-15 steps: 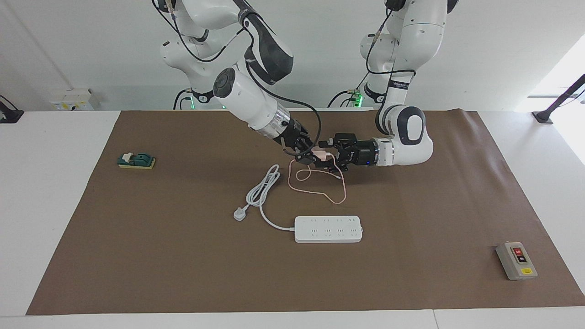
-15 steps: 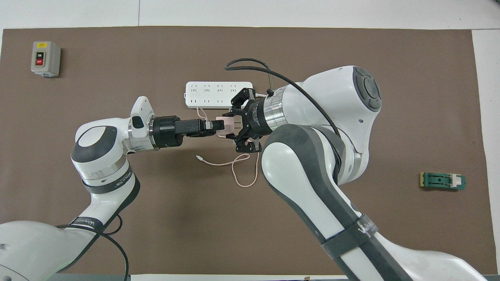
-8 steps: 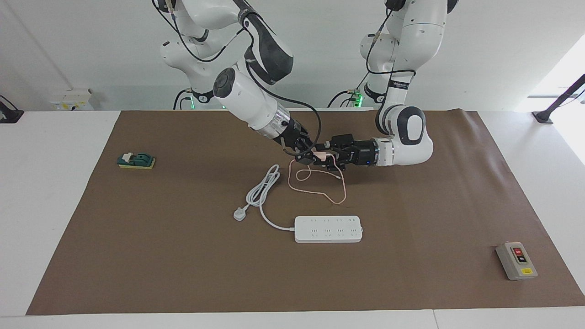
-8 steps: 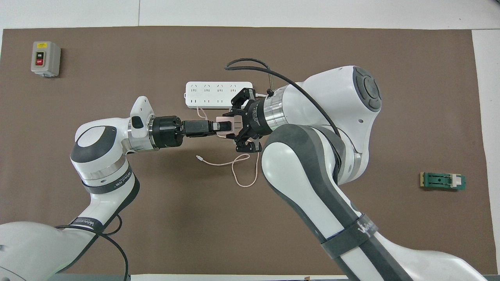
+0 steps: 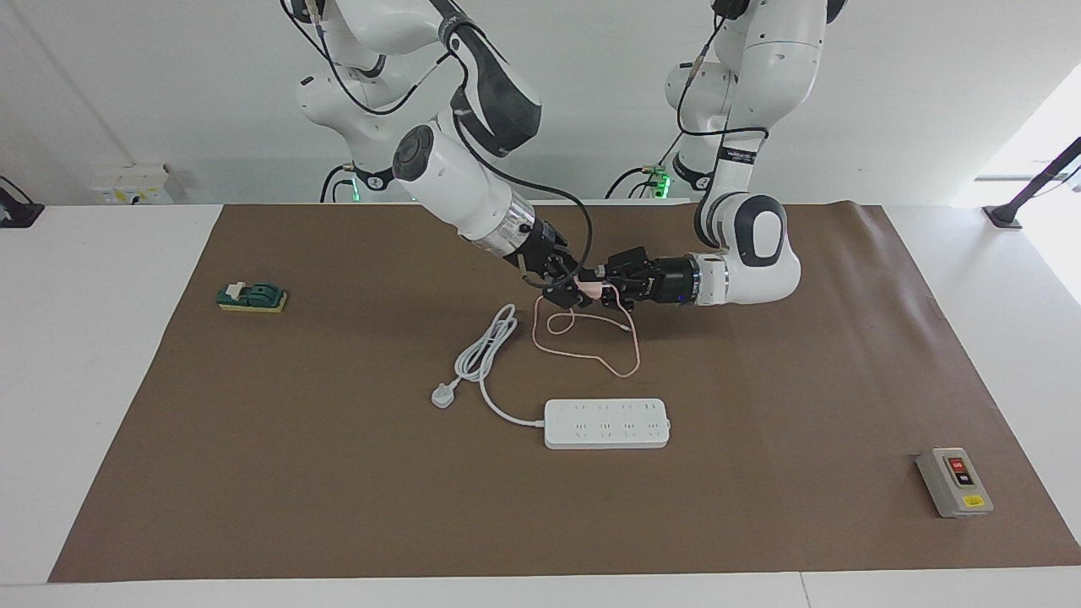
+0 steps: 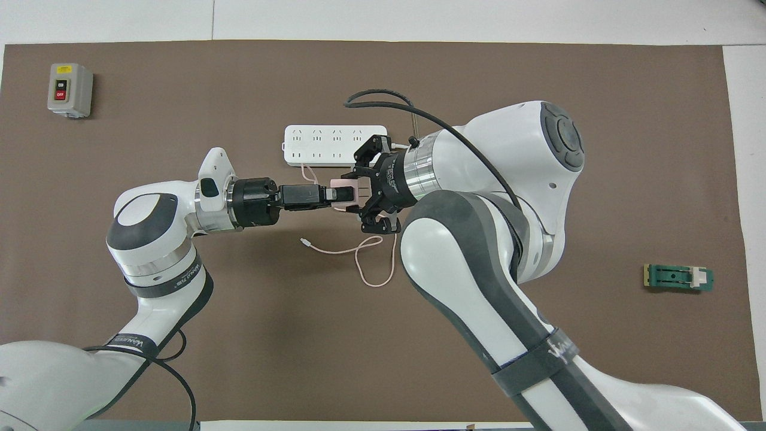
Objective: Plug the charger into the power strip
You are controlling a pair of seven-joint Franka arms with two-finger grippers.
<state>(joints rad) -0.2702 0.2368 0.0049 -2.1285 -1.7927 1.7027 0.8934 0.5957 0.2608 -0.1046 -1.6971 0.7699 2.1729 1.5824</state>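
Currently: charger [image 5: 594,290] aloft over the surface, clamped in left pincer [image 5: 601,287]; right pincer [image 5: 581,291] alongside, grip unclear. Risk: dangling cable snagging, twisting charger before power strip [image 5: 606,423].

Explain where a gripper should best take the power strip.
Probably from above, jaws across the narrow width of the power strip, at the end away from its cord: it lies flat, sockets up, with both long sides free.

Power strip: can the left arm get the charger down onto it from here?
Probably yes. The left gripper holds the charger in the air, the power strip lies uncovered with nothing between; but the right gripper is still at the charger and must back off.
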